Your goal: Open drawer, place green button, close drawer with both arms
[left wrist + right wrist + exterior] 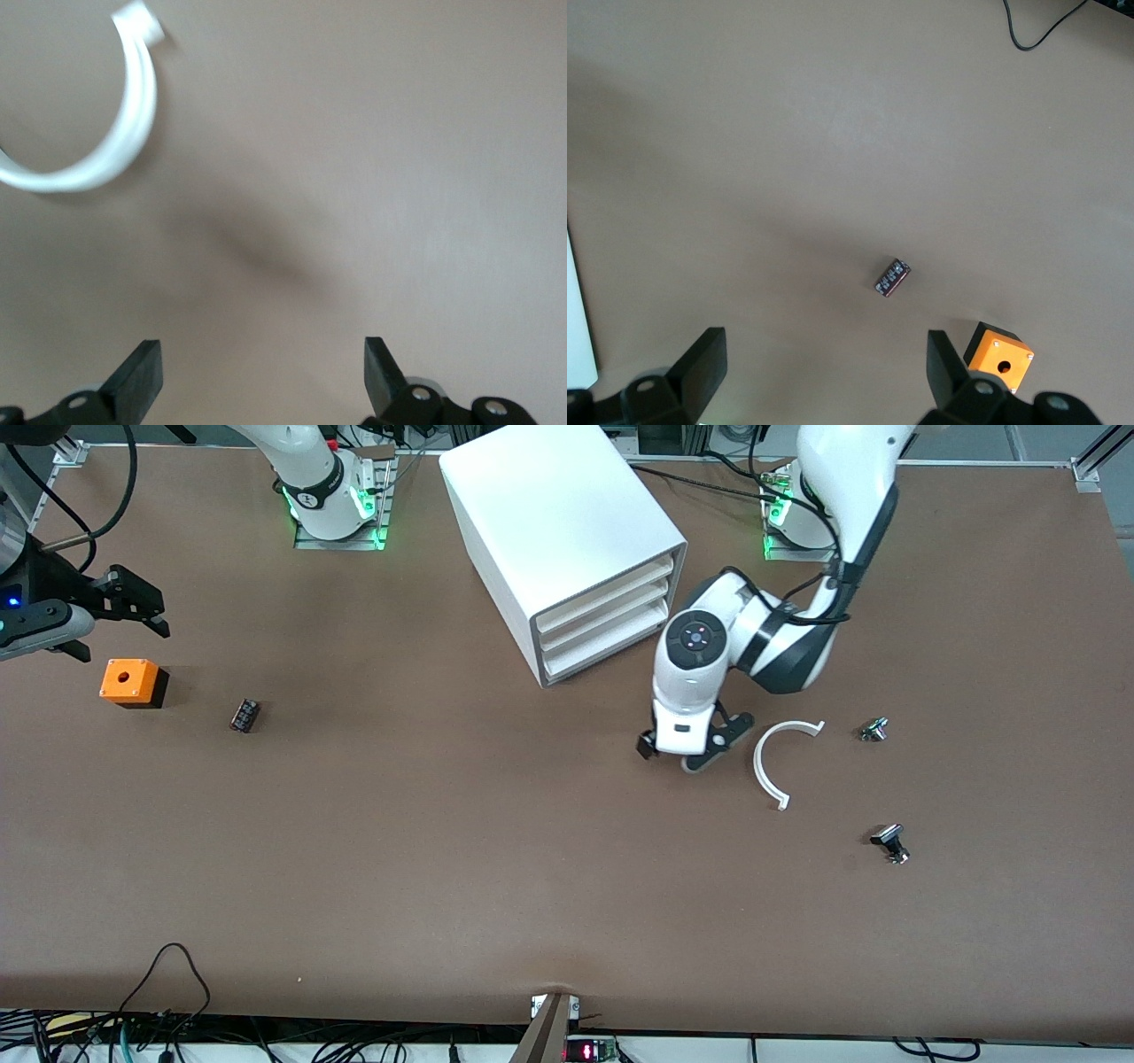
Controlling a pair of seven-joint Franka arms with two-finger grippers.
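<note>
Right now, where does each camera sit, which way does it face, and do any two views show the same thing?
Front view: high across the table, facing both arms; shows the cabinet, left gripper and right gripper.
Left wrist view: on the left wrist, looking down at bare table; open left gripper shows; shares the white arc with the front view.
Right wrist view: on the right wrist, looking down; open right gripper shows; shares the orange box with the front view.
</note>
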